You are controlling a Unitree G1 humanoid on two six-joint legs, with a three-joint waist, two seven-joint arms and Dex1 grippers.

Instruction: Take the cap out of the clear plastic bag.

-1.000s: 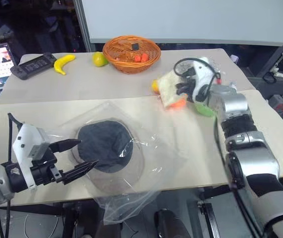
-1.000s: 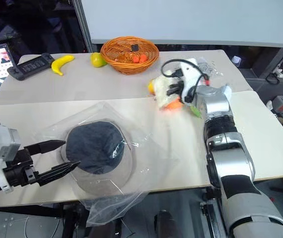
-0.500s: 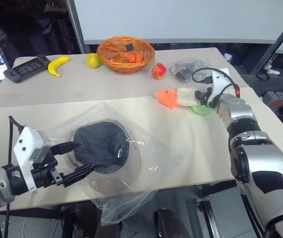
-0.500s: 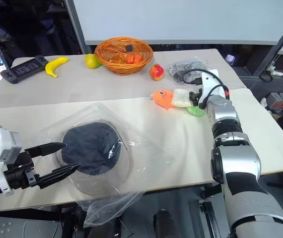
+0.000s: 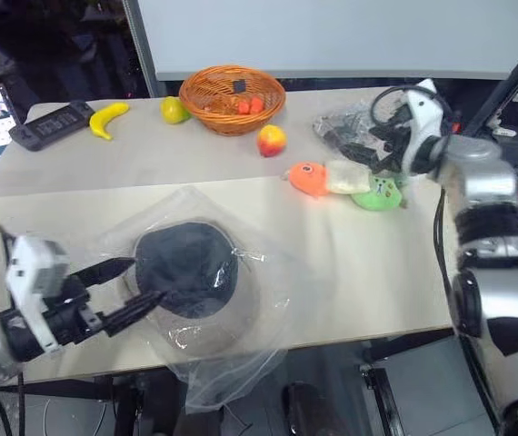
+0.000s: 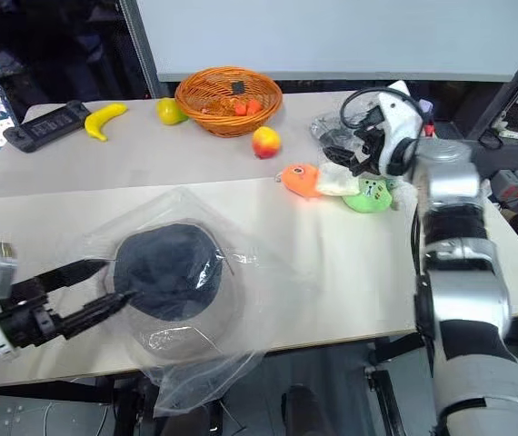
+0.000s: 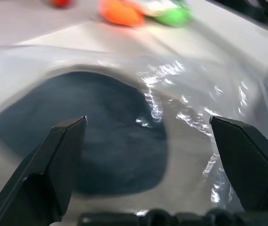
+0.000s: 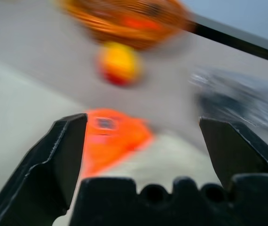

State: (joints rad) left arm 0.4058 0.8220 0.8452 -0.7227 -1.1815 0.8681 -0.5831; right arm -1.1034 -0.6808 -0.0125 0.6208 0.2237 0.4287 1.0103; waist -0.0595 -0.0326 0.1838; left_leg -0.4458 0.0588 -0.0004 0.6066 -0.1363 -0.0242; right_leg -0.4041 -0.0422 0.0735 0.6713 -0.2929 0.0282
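The cap (image 5: 186, 268) lies inside the clear plastic bag (image 5: 277, 272) near the table's front edge, its dark underside showing. The bag's loose end (image 5: 227, 377) hangs over that edge. My left gripper (image 5: 145, 280) is open, its fingertips (image 5: 162, 294) at the cap's left rim. I cannot tell whether they touch the plastic. In the left wrist view the cap (image 7: 91, 141) sits between the spread fingers (image 7: 63, 155) under crinkled bag film (image 7: 195, 108). My right gripper (image 5: 363, 150) is raised at the far right, open and empty, above the toys.
An orange toy (image 5: 307, 178), a white packet (image 5: 345, 175) and a green toy (image 5: 379, 193) lie below the right gripper. A small bag of dark items (image 5: 345, 127) is behind them. At the back are a fruit (image 5: 271, 140), a wicker basket (image 5: 232, 95), a banana (image 5: 109, 118) and a controller (image 5: 50, 123).
My right gripper has opened, let go of the white packet and toys, and lifted up and back from them. The left gripper has drifted slightly left, still open.
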